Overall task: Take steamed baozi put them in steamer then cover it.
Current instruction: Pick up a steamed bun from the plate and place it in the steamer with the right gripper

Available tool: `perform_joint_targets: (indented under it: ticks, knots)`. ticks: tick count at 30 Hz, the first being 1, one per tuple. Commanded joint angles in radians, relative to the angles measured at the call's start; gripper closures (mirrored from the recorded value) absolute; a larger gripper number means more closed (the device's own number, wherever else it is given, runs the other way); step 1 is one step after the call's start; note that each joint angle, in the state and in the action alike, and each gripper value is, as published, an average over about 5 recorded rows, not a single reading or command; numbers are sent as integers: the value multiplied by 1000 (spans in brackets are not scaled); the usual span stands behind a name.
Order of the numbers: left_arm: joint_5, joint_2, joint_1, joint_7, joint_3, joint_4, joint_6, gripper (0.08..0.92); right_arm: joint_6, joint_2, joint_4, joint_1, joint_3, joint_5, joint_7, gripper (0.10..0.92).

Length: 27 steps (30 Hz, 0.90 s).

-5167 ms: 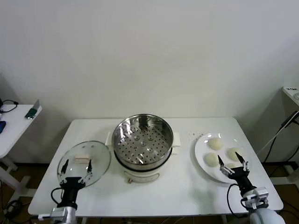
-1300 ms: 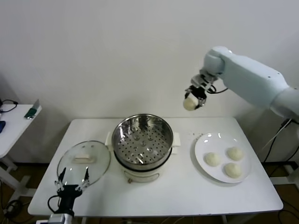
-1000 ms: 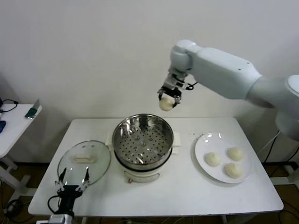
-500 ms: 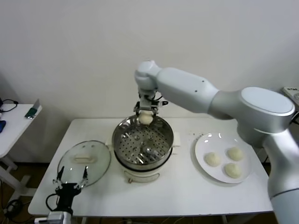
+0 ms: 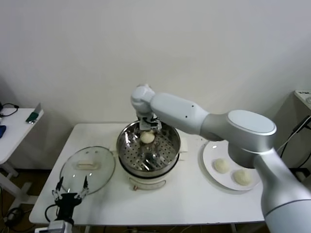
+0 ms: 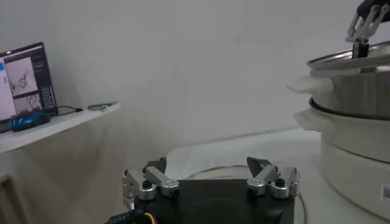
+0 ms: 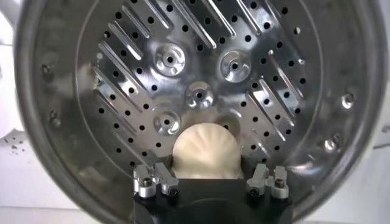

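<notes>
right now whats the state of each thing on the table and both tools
steamer: uncovered, one bun inside
bun: on the perforated tray, between the right tool's fingers
cover: flat on the table beside the steamer
plate: two buns visible on it
right tool: inside the steamer
left tool: open, empty

The steamer (image 5: 148,150) is shiny polished metal with a perforated tray on a smooth white plastic-looking base, the baozi (image 7: 205,152) matt, smooth cream dough, the cover (image 5: 87,170) clear glossy glass, the plate (image 5: 209,165) glossy white, the table (image 5: 184,199) matt white
</notes>
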Motion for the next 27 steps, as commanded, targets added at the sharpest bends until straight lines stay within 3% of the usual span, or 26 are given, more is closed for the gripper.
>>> perform_joint_targets:
  ticks: [1,7,13,20,27]
  knots:
    - [1,-3,1,-7,1,1,7,177,15,17,-28,-33,11,-46,6,285]
    - [2,-3,7,-9,2,0,7,177,7,-5,9,-18,33,-43,-4,213]
    - [3,-4,11,-11,5,-10,11,177,-24,-70,102,66,33,65,-28,203]
    - [16,-6,22,-13,17,-22,9,177,-167,-242,249,304,-126,441,-25,203]
    - [24,-1,61,-11,27,-65,1,177,-545,-494,340,470,-344,838,97,203]
